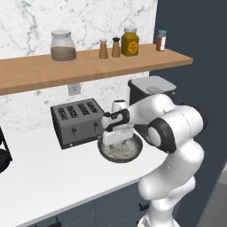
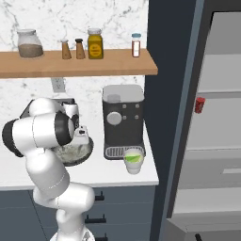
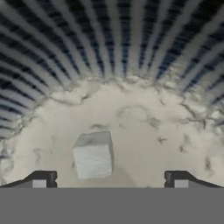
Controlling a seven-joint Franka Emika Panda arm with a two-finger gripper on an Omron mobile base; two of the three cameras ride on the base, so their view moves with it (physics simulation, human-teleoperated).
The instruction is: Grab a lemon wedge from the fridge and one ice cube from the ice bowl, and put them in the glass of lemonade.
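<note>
Robot gripper (image 3: 110, 179) low inside the ice bowl (image 3: 109, 48), fingers spread wide, holding nothing.
An ice cube (image 3: 92, 155) lies between the fingertips, nearer the 9 o'clock one. The bowl sits on a white counter (image 1: 44, 173) between toaster (image 1: 77, 122) and coffee machine (image 2: 123, 120); the glass of lemonade (image 2: 133, 161) stands before the machine.

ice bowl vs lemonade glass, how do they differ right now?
Shape: the ice bowl is wide, shallow and dark grey; the glass of lemonade is small, short and pale.
Contents: the bowl holds a whitish ice cube; the glass shows yellow-green inside.
Place: the bowl sits between the toaster and the coffee machine; the glass stands in front of that machine.
The open gripper hangs over the bowl, not the glass.
Both stand upright on the counter.
</note>
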